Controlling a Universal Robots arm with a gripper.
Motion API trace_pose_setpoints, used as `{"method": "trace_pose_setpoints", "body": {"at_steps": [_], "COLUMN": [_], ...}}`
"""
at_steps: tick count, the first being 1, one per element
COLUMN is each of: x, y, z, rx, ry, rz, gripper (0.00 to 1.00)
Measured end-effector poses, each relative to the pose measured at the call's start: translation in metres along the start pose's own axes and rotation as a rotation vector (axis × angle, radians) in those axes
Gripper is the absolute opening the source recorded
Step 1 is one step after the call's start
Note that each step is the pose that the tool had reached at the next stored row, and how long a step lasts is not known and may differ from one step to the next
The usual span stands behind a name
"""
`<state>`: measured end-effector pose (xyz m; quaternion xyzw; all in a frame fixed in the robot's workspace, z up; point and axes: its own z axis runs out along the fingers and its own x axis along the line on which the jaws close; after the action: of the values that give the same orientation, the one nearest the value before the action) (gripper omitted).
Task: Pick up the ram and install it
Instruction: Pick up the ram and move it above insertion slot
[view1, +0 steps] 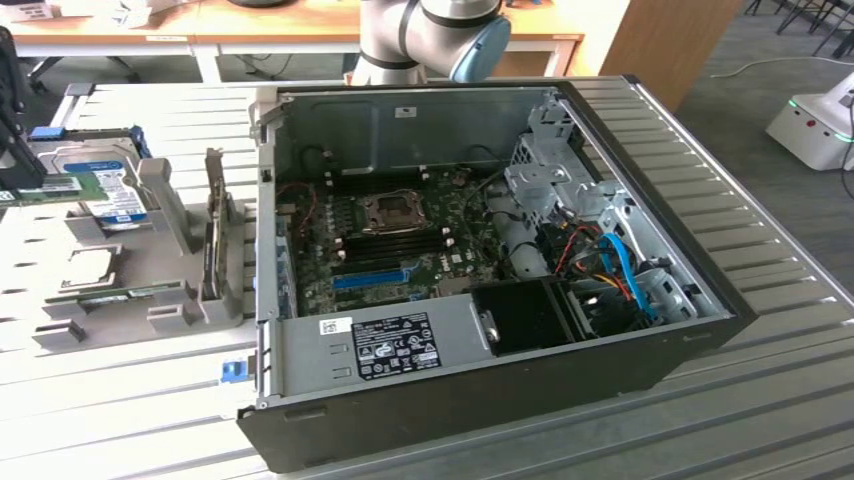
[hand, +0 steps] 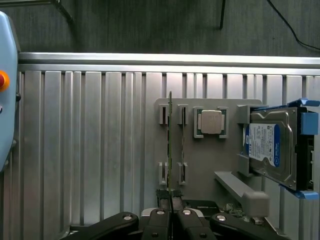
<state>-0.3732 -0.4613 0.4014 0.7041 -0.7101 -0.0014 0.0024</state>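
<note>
The ram (hand: 170, 140) is a thin green stick held in my gripper's fingers above a grey holder (hand: 200, 160). In the wrist view I see it edge-on. In the exterior view the ram (view1: 214, 225) is held in the gripper at the picture's left edge, in front of the hard drive. My gripper (hand: 170, 202) hangs well above the holder, in line with the stick, with its black fingers (hand: 159, 220) closed on it. The stick is out of the slots, held between the fingers. The arm (view1: 414, 40) rises behind the case.
The open computer case (view1: 641, 330) with its motherboard (view1: 400, 230) lies at the table's middle. The holder also carries a blue-labelled hard drive (hand: 272, 147), a processor chip (hand: 210, 122) and another green stick (view1: 54, 187) beside the chip. Ribbed metal table (hand: 90, 150) surrounds the holder.
</note>
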Motion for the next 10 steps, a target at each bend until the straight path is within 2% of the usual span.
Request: {"method": "trace_pose_setpoints", "body": {"at_steps": [5, 10], "x": [0.000, 0.000], "y": [-0.0006, -0.0110], "z": [-0.0003, -0.0002], "rx": [-0.0004, -0.0002], "ry": [0.0003, 0.0001], "rz": [0.000, 0.000], "gripper": [0.12, 0.12]}}
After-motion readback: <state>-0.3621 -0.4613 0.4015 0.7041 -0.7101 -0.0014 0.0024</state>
